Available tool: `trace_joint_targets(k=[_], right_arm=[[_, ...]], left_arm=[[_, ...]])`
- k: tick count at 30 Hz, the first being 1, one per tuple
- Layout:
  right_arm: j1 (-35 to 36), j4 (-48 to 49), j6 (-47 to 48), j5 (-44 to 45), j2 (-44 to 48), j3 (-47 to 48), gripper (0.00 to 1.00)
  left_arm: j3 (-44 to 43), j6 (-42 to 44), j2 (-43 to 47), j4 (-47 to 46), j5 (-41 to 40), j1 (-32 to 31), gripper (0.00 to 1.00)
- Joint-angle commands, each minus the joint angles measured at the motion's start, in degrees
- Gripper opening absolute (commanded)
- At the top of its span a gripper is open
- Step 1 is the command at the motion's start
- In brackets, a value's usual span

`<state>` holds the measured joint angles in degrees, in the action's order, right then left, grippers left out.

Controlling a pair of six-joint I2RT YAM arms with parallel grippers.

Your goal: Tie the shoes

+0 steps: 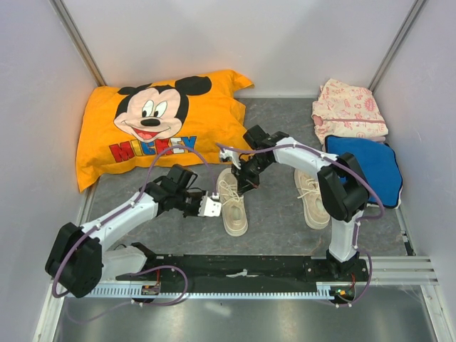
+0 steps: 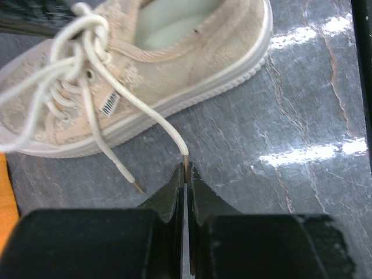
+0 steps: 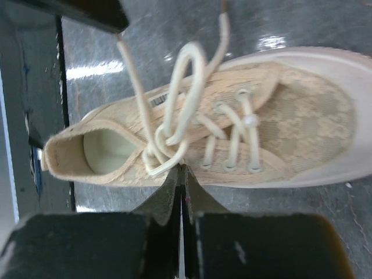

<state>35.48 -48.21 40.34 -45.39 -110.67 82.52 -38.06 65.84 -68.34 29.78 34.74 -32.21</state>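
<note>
Two end effectors flank one shoe, and we start at their tips. Our left end effector is clenched on the tip of a lace end, which leaves the closed jaws and runs in a gentle curve to the knot. A second lace end lies loose on the worktop just beside it. Our right end effector is clenched too, its tips touching the small loop on its side of the knot. Whether that loop is actually caught between them we cannot tell.

Outward from there, the shoe lies near the middle of the worktop. Its long axis runs from near edge to far edge, with the toe toward the far edge. Its mate lies apart toward the right edge, roughly parallel. So the knot sits to the right of the left end effector and to the left of the right one, across the shoe's length. The right arm is much the nearer to the knot, while the left stands off beside the shoe's flank. We judge the coming pull must go crosswise, the two drawing apart toward the left and right edges, not along the shoe.
</note>
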Motion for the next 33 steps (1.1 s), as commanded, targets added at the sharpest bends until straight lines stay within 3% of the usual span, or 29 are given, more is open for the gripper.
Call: trace_joint_targets(k=[1,4,5,7,10,16,24,33], right_arm=[[-2.00,9.26,-12.55,1.79,4.49,-1.83,0.00],[-1.91,12.34,-16.85,2.06,6.87,-4.91,0.00],[-1.91,13.65,-17.65,2.14,7.74,-5.61,0.00],[-1.56,14.63,-18.80,2.32,8.36,-7.37,0.00],[-1.30,15.60,-19.77,2.76,9.07,-8.25,0.00],[-0.86,17.26,-21.35,3.29,9.68,-8.60,0.00],[-0.50,20.96,-27.77,4.25,10.56,-10.19,0.00],[0.55,22.28,-29.53,4.52,11.27,-10.80,0.00]], left_arm=[[3.78,0.86,4.43,-0.86,-0.11,0.39,0.04],[5.10,1.30,5.23,-0.86,0.06,0.39,0.14],[5.02,1.30,5.49,-0.78,-0.02,0.39,0.24],[3.80,-0.01,6.54,-0.86,-0.02,0.39,0.34],[2.12,-2.73,9.00,-3.31,0.85,0.39,0.43],[-1.82,-3.27,9.72,-12.11,1.29,0.30,0.48],[-5.09,3.85,4.36,-17.29,-1.60,-3.47,0.54],[-5.53,11.58,0.31,-17.39,-4.07,-7.08,0.54]])
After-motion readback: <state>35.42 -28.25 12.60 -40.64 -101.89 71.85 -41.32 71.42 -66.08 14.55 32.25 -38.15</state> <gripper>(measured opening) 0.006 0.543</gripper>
